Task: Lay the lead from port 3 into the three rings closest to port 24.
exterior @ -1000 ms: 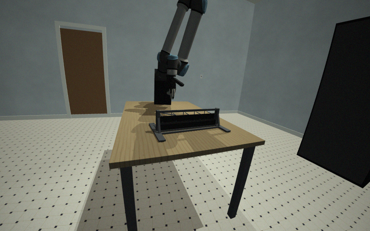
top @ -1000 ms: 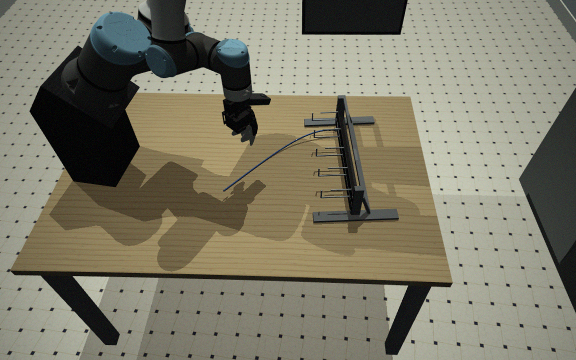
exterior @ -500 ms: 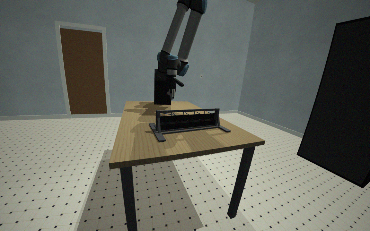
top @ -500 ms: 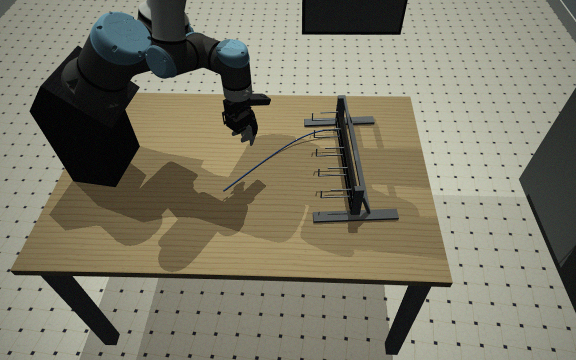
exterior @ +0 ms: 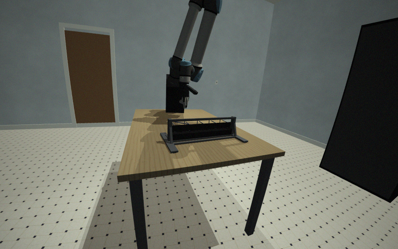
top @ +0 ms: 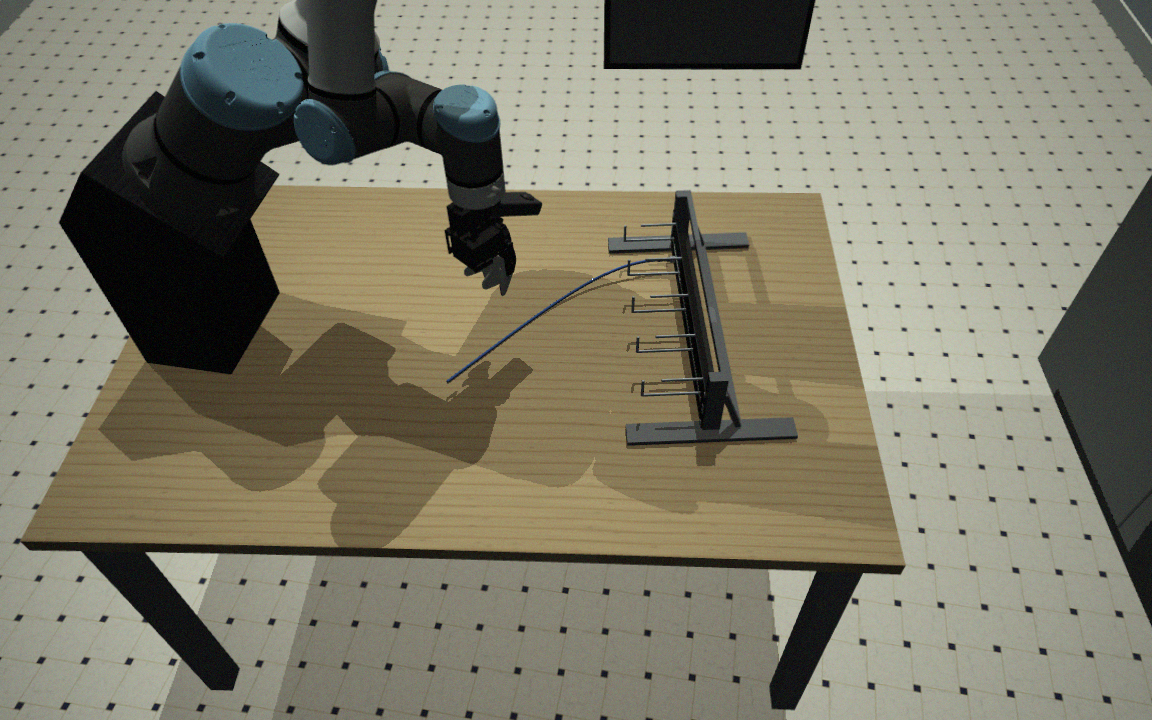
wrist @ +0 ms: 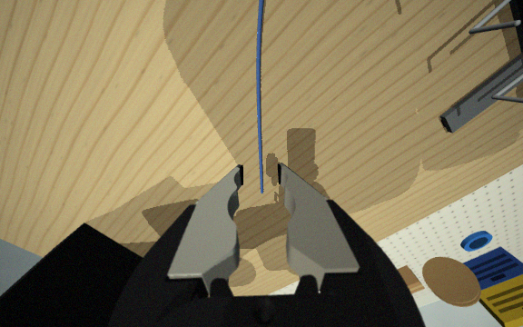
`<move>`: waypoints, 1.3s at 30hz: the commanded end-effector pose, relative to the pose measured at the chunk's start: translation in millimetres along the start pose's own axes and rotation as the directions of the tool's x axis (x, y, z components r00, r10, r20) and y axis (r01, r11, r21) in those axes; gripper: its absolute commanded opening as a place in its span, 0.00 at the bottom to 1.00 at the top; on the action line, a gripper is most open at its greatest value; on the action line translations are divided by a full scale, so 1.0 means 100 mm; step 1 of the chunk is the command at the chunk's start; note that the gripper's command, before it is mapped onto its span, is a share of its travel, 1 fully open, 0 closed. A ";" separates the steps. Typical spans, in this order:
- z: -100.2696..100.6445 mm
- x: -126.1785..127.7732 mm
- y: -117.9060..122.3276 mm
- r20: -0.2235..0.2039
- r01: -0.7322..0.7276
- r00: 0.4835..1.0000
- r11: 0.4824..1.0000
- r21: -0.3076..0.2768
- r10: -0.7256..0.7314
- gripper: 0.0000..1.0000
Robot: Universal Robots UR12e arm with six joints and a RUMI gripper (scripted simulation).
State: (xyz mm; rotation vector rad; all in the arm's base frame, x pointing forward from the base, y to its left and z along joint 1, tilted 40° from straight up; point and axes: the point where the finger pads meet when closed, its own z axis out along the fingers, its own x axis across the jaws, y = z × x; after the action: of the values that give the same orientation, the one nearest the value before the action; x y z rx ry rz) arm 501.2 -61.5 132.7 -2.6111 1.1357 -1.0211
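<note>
The blue lead [top: 553, 302] runs from a port near the far end of the dark rack [top: 702, 313] in a curve down to the table. Its free end [top: 448, 381] rests on the wood. Steel rings [top: 662, 342] stick out from the rack toward the arm; none holds the lead. My gripper [top: 498, 273] hangs above the table, well above the lead, with a narrow gap between the fingers and nothing in it. In the wrist view the fingertips frame the lead's end [wrist: 261, 188] far below them. The lead [wrist: 258, 91] runs straight away from there.
The rack stands upright on two flat feet [top: 710, 431] at the right of the table, and one foot shows in the wrist view [wrist: 481, 99]. The arm's black base box [top: 173, 241] fills the table's far left corner. A dark cabinet [exterior: 376, 105] stands beyond the table.
</note>
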 end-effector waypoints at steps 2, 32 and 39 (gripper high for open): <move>0.10 0.00 0.00 -0.001 0.000 1.000 1.000 0.000 0.000 0.20; 0.79 0.00 -0.01 -0.001 0.000 1.000 1.000 0.000 0.000 0.20; 0.98 0.00 -0.01 -0.001 0.000 1.000 1.000 0.000 0.000 0.20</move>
State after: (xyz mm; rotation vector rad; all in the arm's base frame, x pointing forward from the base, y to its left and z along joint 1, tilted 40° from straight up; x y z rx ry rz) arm 554.0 -74.1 68.2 -2.6126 1.1353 -1.0164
